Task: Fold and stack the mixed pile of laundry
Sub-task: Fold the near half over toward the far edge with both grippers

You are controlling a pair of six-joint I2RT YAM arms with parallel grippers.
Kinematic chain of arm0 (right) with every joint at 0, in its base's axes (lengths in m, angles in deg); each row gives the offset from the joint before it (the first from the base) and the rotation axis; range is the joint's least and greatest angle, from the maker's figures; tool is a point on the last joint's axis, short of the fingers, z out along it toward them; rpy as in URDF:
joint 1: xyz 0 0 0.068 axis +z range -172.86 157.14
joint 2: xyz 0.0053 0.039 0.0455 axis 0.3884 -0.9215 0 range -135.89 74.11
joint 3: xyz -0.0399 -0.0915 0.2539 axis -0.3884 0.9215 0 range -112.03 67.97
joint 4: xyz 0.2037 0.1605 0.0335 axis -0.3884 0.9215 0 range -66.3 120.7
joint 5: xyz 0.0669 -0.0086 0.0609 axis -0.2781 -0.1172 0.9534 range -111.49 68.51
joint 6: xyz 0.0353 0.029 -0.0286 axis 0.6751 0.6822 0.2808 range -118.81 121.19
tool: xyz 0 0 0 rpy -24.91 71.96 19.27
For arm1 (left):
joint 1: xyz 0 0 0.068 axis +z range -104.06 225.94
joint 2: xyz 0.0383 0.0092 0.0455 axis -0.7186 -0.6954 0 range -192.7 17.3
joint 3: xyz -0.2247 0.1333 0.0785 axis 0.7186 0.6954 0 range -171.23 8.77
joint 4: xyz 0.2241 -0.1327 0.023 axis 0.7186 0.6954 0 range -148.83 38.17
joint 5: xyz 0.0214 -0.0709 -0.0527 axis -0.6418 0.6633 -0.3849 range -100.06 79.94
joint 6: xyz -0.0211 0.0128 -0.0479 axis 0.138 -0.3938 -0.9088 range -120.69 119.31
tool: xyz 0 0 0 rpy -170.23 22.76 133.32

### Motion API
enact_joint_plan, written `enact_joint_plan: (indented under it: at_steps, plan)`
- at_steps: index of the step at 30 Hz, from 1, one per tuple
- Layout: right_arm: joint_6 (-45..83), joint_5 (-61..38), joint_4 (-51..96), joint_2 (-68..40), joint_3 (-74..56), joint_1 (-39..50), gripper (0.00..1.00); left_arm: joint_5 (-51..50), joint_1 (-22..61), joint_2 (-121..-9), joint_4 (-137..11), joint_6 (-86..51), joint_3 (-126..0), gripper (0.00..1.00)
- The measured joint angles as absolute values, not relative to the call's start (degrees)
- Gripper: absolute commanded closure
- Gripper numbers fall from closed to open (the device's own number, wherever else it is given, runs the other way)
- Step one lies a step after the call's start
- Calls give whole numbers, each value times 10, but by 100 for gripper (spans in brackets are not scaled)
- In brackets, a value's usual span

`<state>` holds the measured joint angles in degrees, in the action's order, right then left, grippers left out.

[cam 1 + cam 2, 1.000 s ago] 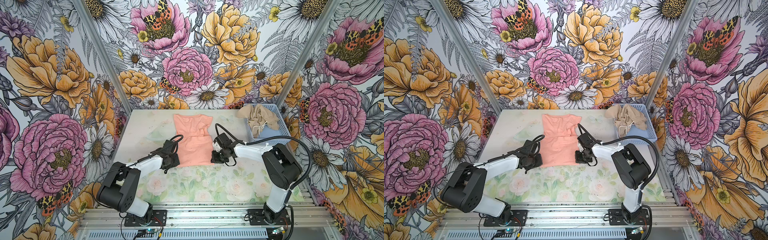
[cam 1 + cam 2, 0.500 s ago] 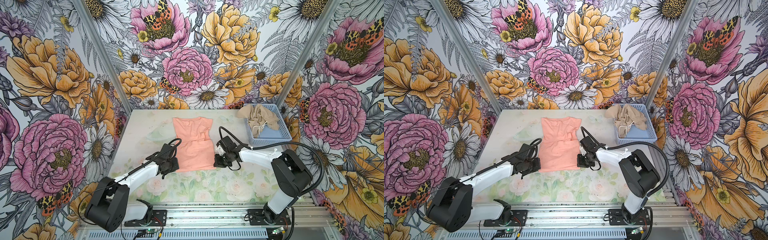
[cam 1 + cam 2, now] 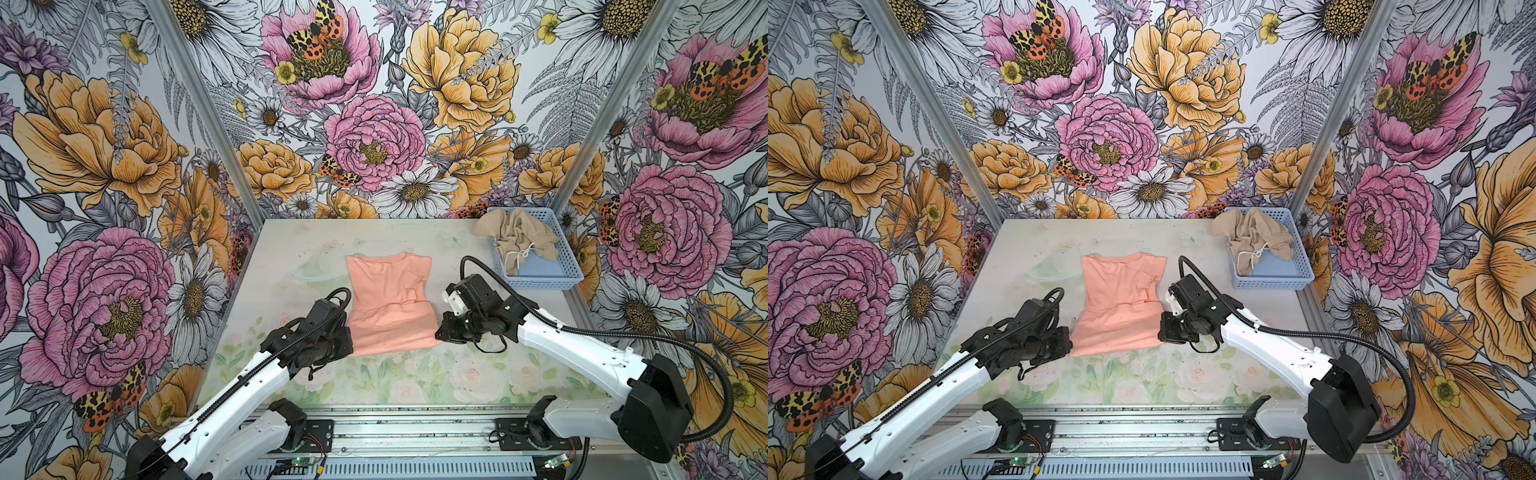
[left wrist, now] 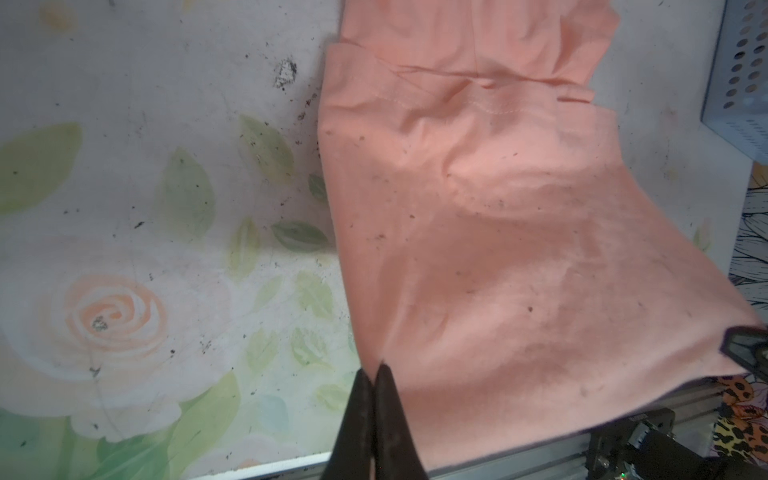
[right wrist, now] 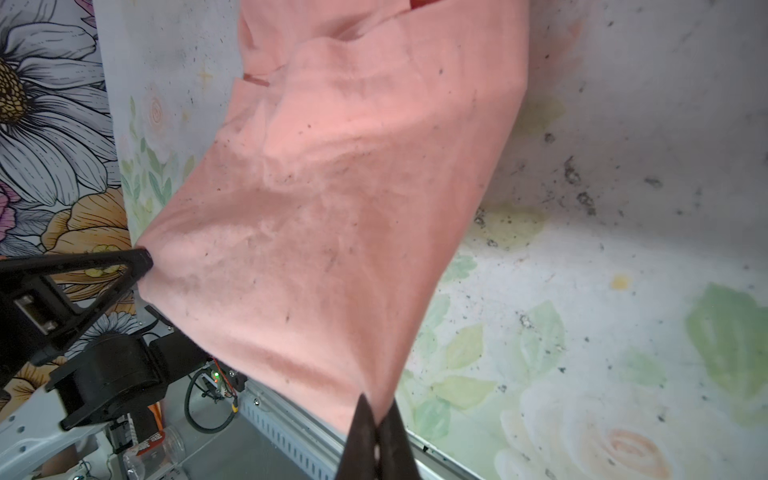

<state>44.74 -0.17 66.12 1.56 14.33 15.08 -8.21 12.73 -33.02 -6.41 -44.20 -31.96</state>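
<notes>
Salmon-peach T-shirt (image 3: 390,305) at mid-table, long and narrow, far end toward the back wall, near hem toward the arm bases; placed alike in both top views. Crosswise crease about halfway along its length. Upper face plain peach, dotted with small dark flecks in both wrist views.

Left tool (image 3: 349,349) at the near left corner of the hem, jaws pressed together with a pinch of peach cloth between them; in the left wrist view, left tool (image 4: 376,372) a pair of dark tips meeting right on the cloth edge. Right tool (image 3: 438,333) at the near right corner, likewise clamped tight on the cloth; in the right wrist view, right tool (image 5: 374,411) biting the hem corner, with the left tool (image 5: 143,259) gripping the opposite corner. Hem drawn taut between the 2 tools and raised off the table (image 3: 291,257), metal rail (image 3: 415,430) at the table's front edge showing beneath the cloth in both wrist views. Farther half of the T-shirt flat on the table.

Beige-tan garment (image 3: 515,239) crumpled in the light blue perforated basket (image 3: 540,283) at the far right corner of the table, 1 part spilling over the basket's far left rim, white drawstring (image 3: 522,253) knotted and lying over the heap. Well apart from the T-shirt and from both tools.
</notes>
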Motion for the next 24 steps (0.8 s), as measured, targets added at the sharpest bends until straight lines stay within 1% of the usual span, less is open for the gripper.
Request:
enact_joint_plan:
  at_steps: [4, 8, 13, 16, 19, 24]
  plan:
    - [474, -2, 705, 61, 142, 166, 100, -96, 94, -304, -11, -468, -371, 100]
    - [494, -3, 762, 87, 113, 171, 100, -110, 62, -304, 30, -487, -433, 100]
    - [492, -9, 803, 79, 42, 160, 100, -123, 64, -337, 53, -488, -482, 100]
    - [470, -11, 809, 36, -4, 129, 100, -122, 94, -374, 52, -476, -493, 100]
    - [442, -10, 801, -26, -42, 96, 100, -108, 143, -412, 31, -452, -494, 100]
    - [405, -6, 779, -121, -85, 54, 100, -83, 204, -506, -11, -393, -532, 100]
